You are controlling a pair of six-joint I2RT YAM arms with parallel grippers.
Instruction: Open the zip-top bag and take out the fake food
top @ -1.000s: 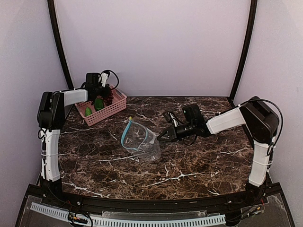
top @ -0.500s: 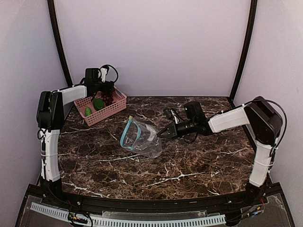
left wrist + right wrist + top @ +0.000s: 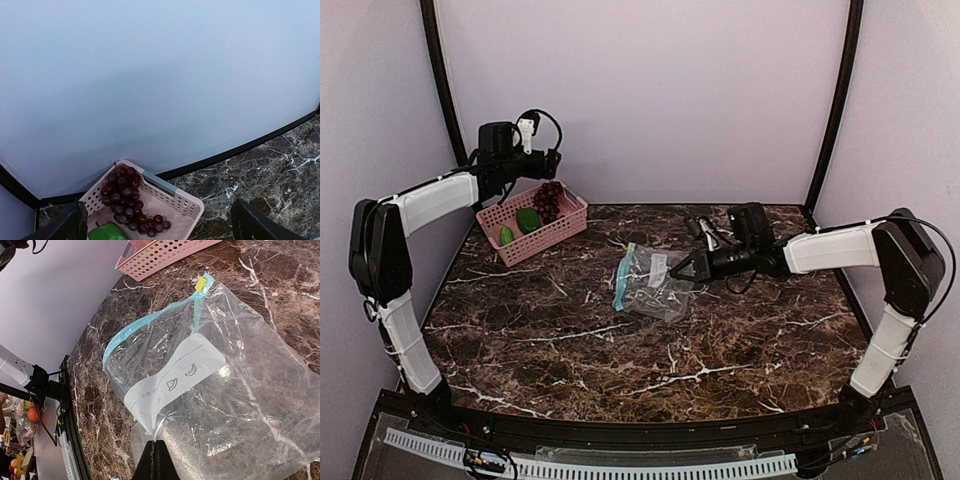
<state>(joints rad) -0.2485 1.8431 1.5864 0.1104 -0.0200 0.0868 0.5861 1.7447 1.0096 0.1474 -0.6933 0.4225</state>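
Marble tabletop (image 3: 570, 350), zip-top bag (image 3: 655, 290) mouth leftward

A white label (image 3: 175, 378) on the clear zip-top bag (image 3: 250, 405), mid-table, carries small watermelon-slice and banana pictograms; faint lettering beside them is too blurred to read. No other text is legible.

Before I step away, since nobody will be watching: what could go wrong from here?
The right gripper pinches only a thin fold of the zip-top bag; the film might slip free or tear if pulled. The open left gripper hangs above the pink basket holding the grapes; a careless descent could knock it.
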